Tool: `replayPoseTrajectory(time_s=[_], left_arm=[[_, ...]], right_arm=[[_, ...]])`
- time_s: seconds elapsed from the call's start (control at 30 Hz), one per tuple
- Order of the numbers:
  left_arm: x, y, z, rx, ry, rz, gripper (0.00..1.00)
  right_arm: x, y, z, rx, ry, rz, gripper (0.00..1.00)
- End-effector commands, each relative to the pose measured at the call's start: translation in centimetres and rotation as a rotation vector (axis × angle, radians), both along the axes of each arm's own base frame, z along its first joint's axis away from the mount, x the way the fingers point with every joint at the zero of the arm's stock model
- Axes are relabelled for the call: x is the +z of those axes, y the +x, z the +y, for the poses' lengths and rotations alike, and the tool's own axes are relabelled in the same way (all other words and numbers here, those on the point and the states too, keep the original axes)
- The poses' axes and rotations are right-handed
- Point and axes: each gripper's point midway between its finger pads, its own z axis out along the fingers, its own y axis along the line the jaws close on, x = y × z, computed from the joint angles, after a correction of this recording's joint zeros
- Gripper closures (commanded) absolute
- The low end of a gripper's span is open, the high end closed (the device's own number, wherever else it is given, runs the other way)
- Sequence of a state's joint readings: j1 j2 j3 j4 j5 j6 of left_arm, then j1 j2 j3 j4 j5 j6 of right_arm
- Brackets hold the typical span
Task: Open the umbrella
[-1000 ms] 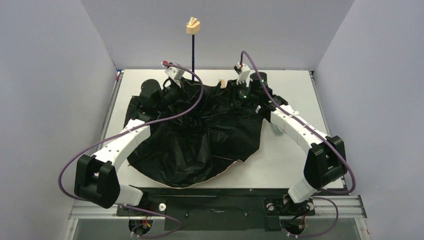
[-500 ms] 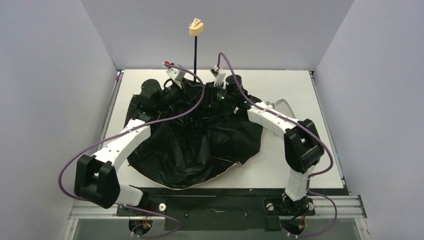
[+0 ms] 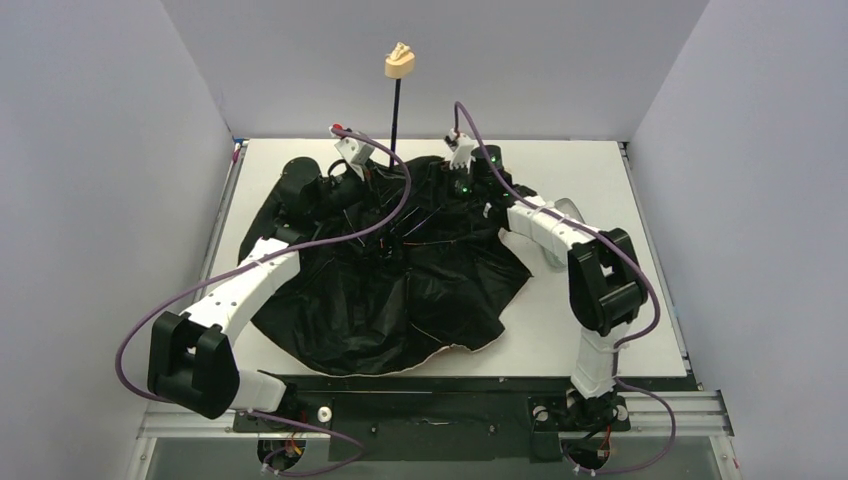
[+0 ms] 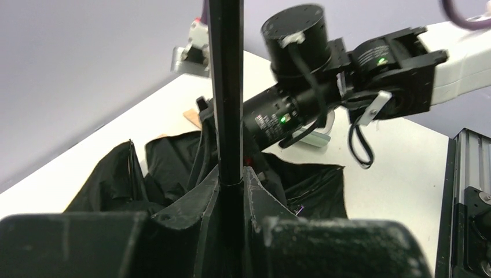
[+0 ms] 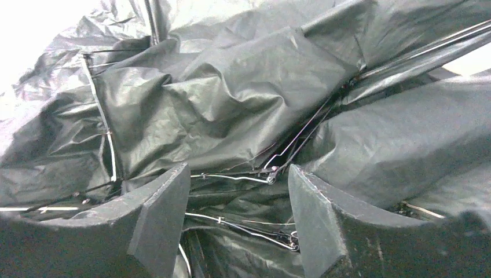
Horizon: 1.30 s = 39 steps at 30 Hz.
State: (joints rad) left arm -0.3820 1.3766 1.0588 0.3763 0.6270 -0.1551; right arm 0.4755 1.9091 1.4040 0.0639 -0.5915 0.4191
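Left jaws are pinching the thin black shaft (image 4: 226,87) low down, both black fingers (image 4: 194,214) pressing on it from either side just above the canopy hub. Right jaws are standing spread, two dark fingers (image 5: 159,217) hanging apart over crumpled black lining, thin metal ribs (image 5: 243,176) running across the gap. Cannot tell if those fingers are touching fabric.

Top view, near to far: arm bases are sitting at the near edge of the white desk (image 3: 545,335), purple cables (image 3: 120,350) looping off the arms. The compact folding umbrella (image 3: 400,300) is lying upside down mid-desk, black lining facing up, canopy spreading loose and wrinkled, not taut. Its near rim is curling up by the desk's front edge, showing a peach-tan edge (image 3: 455,349). Left arm is arching over the canopy's left side and right arm over its right side, both wrists sitting close together near the far middle of the canopy. A pale rounded object (image 3: 562,212) is lying just beside the right forearm, partly hidden, can't identify. The shaft is rising nearly upright from the canopy centre, leaning slightly right, the small tan handle (image 3: 399,64) topping it against the grey back wall (image 3: 300,60).
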Motion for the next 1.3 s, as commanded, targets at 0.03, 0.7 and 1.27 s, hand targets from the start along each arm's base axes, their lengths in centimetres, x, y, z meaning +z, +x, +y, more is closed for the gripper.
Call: replayPoseTrajectory(time_s=[0.03,0.7,1.27], left_arm=[[7.5,0.1,1.3,0.061,-0.090,-0.188,1.00],[11.3,1.7,2.9,0.204,-0.267,-0.101,1.00],[13.2,1.4,3.7,0.209,-0.370,-0.064,1.00]], right_arm=[[12.7,-1.3,-1.3,0.040,0.102,-0.273,0.37],[17.2,-7.3,4.3,0.197,0.161,-0.567,0.33],[10.8,-4.6,5.1,0.212,-0.133,-0.621,0.75]])
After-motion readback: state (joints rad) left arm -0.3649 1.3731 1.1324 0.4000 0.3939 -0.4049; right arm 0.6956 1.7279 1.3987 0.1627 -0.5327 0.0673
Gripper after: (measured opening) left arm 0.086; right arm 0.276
